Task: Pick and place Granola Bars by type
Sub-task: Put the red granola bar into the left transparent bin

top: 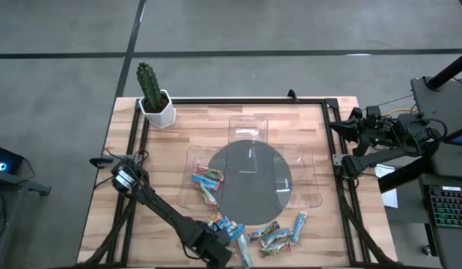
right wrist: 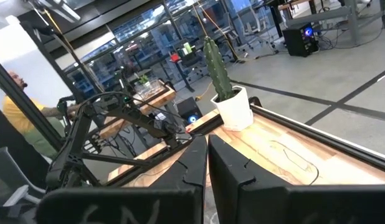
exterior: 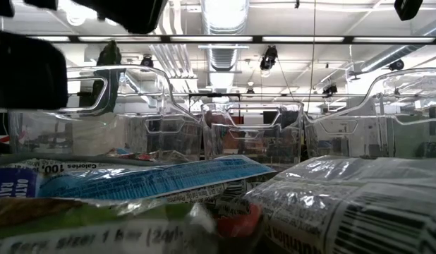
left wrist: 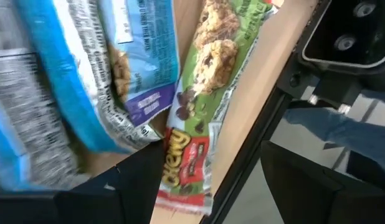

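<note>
Several granola bars (top: 265, 237) lie in a loose pile on the wood near the table's near edge, in blue, green and silvery wrappers. Three more bars (top: 206, 179) lie in the clear tray on the left. My left gripper (top: 212, 252) is low over the left end of the pile and is open. In the left wrist view its fingers (left wrist: 139, 186) stand on either side of the red-printed end of a green-wrapped bar (left wrist: 202, 93), with blue bars (left wrist: 86, 81) beside it. My right gripper (top: 339, 128) waits shut (right wrist: 208, 149) above the table's right edge. My left gripper comes down on the green bar's red-printed end (left wrist: 183, 168) from above, one finger on each long side, so the fingers lie across the bar. The bar lies flat on the wood. I cannot tell whether either finger touches it.
Clear plastic trays (top: 306, 175) ring a grey round disc (top: 250, 183) at the table's middle. A potted cactus (top: 152, 93) stands at the far left corner. A black metal frame (top: 336, 194) runs along the table's edges. In the low view, bars (exterior: 154, 180) fill the foreground.
</note>
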You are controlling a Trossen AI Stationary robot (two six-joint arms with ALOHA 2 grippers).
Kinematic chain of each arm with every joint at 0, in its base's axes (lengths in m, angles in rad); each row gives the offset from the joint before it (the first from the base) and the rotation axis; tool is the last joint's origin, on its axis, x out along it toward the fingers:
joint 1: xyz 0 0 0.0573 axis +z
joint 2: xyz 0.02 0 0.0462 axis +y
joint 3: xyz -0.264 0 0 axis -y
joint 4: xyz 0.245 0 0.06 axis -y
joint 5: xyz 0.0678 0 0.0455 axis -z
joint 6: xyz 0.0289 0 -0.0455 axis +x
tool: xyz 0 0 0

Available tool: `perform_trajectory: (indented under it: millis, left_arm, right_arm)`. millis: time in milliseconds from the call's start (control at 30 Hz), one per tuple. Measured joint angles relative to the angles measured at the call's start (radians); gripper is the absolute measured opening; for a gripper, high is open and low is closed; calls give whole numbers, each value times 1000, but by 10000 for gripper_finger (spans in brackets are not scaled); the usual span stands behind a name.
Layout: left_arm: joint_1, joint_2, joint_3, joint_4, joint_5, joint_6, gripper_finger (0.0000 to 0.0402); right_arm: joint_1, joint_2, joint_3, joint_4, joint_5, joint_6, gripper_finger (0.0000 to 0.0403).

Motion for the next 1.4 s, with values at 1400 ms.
perform_trajectory:
  millis: [1400]
  left_arm:
    - [0,-2,-88,92,23,-46,250]
  right_arm:
    - [0,0,0,0,0,0,9]
